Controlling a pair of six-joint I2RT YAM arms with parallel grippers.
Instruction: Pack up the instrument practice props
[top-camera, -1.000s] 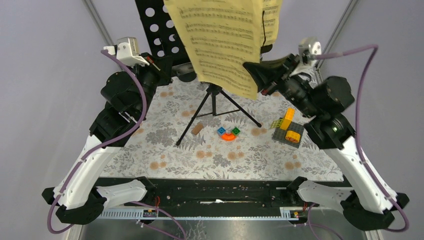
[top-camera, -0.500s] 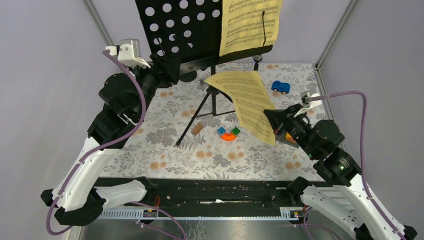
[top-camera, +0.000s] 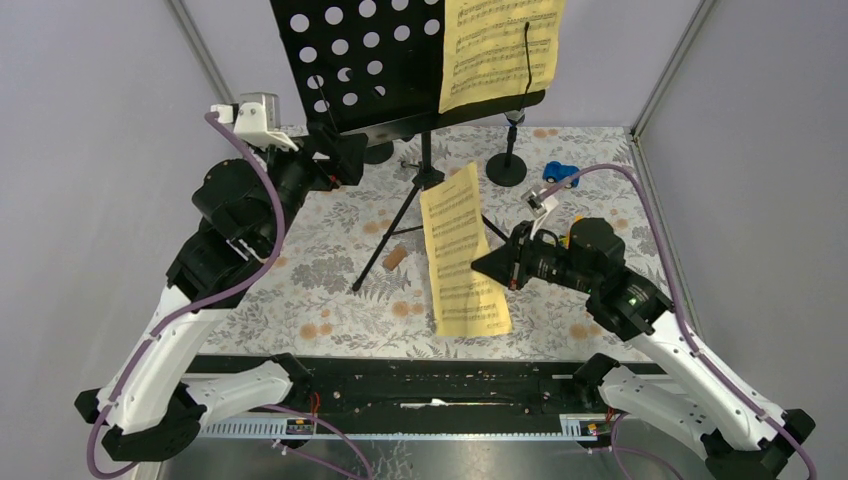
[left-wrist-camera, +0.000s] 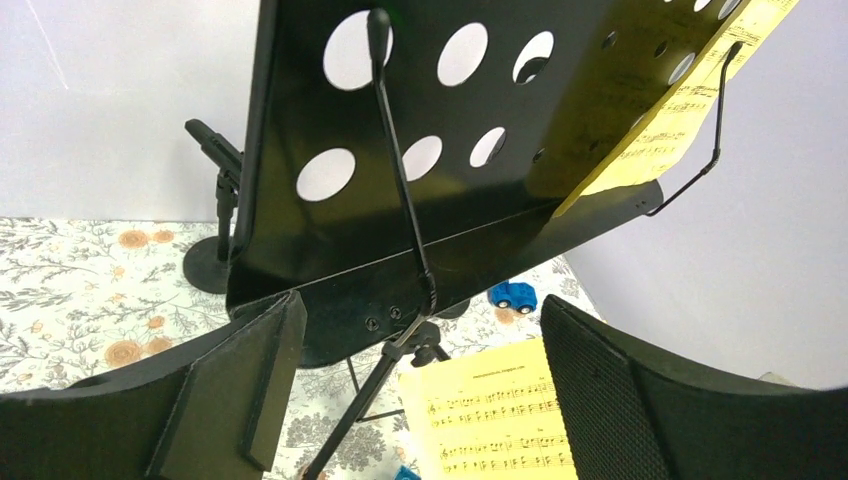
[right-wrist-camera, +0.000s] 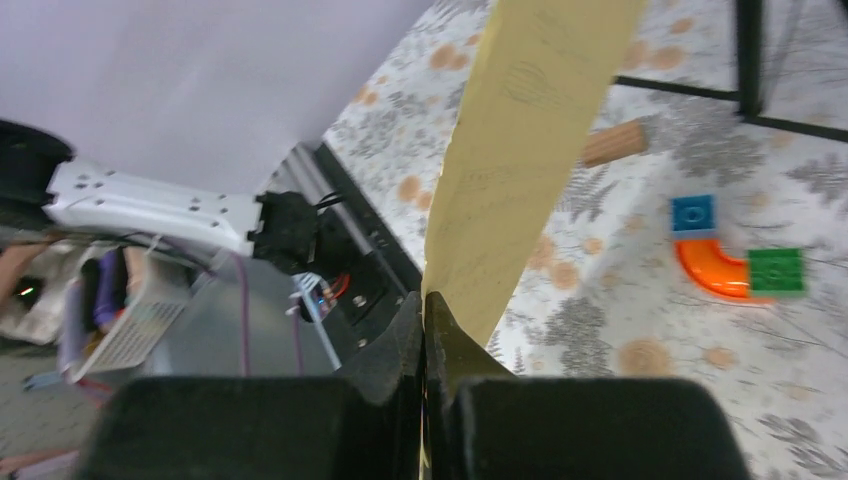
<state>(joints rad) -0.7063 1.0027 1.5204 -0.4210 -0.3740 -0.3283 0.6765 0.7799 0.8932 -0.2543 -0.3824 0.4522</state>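
The black perforated music rack (top-camera: 370, 60) stands on its tripod at the back, with one yellow sheet-music page (top-camera: 500, 50) on its right half. My right gripper (top-camera: 492, 266) is shut on the edge of a second yellow page (top-camera: 460, 250), which hangs upright above the mat's front middle. In the right wrist view the page (right-wrist-camera: 530, 130) rises from the pinched jaws of the right gripper (right-wrist-camera: 424, 320). My left gripper (left-wrist-camera: 420, 390) is open just below the rack's shelf (left-wrist-camera: 450, 290), with nothing between its fingers (left-wrist-camera: 240, 390). A black round-based mic holder (top-camera: 508, 165) stands right of the rack, another (left-wrist-camera: 215, 250) to its left.
A blue toy car (top-camera: 560, 172) sits at the back right. An orange curved block (right-wrist-camera: 715, 270) with blue and green bricks and a wooden peg (top-camera: 394, 257) lie near the tripod legs (top-camera: 400, 235). A yellow-orange block (top-camera: 575, 238) shows behind my right arm.
My right arm carried the gripped page down from the rack toward the front of the mat. My left gripper went from shut to open beside the rack's shelf.
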